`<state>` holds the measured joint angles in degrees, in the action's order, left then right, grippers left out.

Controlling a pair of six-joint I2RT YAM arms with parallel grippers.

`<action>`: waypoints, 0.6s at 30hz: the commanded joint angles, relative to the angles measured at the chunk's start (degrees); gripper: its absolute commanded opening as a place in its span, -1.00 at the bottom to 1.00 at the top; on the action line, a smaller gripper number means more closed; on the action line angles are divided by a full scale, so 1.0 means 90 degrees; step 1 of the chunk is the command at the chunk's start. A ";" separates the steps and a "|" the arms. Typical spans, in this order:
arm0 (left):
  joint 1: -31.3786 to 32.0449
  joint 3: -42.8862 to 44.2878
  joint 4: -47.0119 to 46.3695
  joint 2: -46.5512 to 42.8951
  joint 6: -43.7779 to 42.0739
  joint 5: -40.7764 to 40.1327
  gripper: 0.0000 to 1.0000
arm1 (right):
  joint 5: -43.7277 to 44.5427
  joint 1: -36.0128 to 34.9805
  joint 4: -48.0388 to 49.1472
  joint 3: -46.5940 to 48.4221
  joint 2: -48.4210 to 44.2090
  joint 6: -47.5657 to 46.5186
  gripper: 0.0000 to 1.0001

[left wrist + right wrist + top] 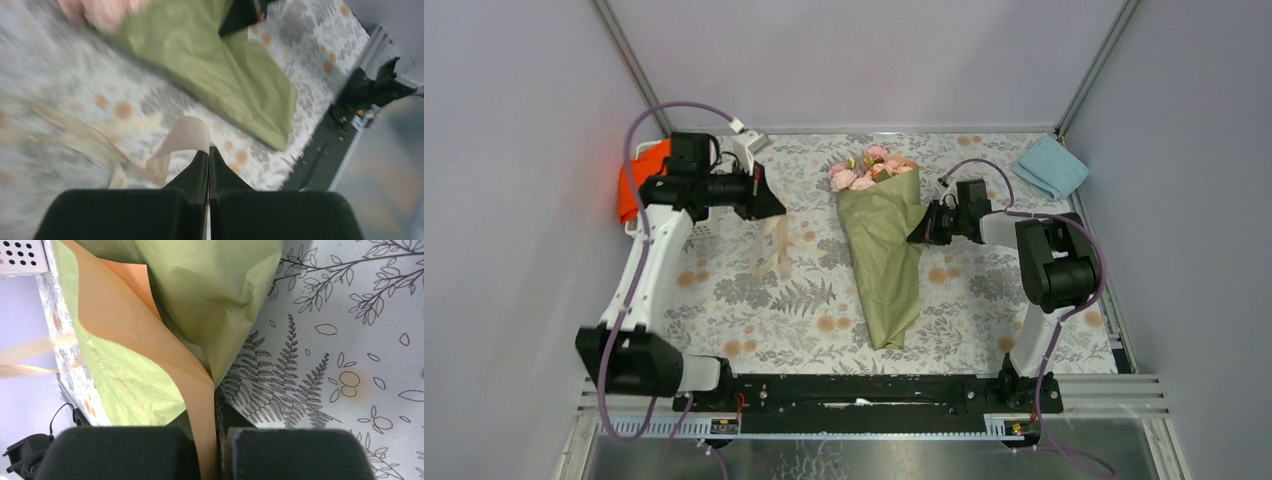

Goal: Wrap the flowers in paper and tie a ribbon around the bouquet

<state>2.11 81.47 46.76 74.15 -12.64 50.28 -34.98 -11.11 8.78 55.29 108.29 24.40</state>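
The bouquet (881, 250) lies mid-table: a cone of olive-green paper (225, 70) with the pink flowers (864, 170) at its far end, which are a pink blur (100, 12) in the left wrist view. My right gripper (921, 226) is at the cone's right edge, shut on the paper's peach inner flap (150, 335), which runs down between the jaws of that gripper (214, 412). Left of the bouquet, my left gripper (771, 206) is raised and shut on the cream ribbon (772, 248), which hangs to the table. The ribbon (186, 136) loops up to the left gripper's (208, 150) pinched tips.
A white perforated basket (20, 257) with an orange cloth (637, 178) stands at the far left behind the left arm. A light blue folded cloth (1050, 166) lies in the far right corner. The black rail (874, 390) with the arm bases runs along the near edge.
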 commanded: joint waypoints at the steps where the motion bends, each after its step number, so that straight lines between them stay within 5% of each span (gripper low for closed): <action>1: -0.0018 -0.0331 0.0937 0.0279 -0.0034 0.0439 -1.00 | 0.0137 0.0014 -0.0202 0.0289 -0.0492 -0.0059 -1.00; 4: 0.0396 0.0325 0.1614 0.0118 -0.0539 0.0449 -1.00 | 0.0179 0.0014 -0.0325 0.0353 -0.0481 -0.0126 -1.00; 8: 0.1032 0.3050 0.2821 0.0094 -0.0839 0.0341 -1.00 | 0.0240 0.0014 -0.0396 0.0414 -0.0416 -0.0177 -1.00; 12: 0.1034 0.6089 0.3367 0.0216 -0.0612 -0.1077 -1.00 | 0.0256 0.0012 -0.0427 0.0418 -0.0382 -0.0218 -1.00; 14: 0.1035 0.6216 0.3481 0.0100 -0.0721 -0.1878 -1.00 | 0.0279 0.0017 -0.0445 0.0416 -0.0372 -0.0245 -1.00; 18: 0.1022 0.4309 0.3264 -0.0443 -0.1118 -0.4028 -1.00 | 0.0283 0.0014 -0.0532 0.0465 -0.0318 -0.0291 -1.00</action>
<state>11.75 133.40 69.25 69.12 -19.38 36.38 -33.41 -11.11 4.99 57.06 106.54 23.24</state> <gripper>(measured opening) 0.007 0.012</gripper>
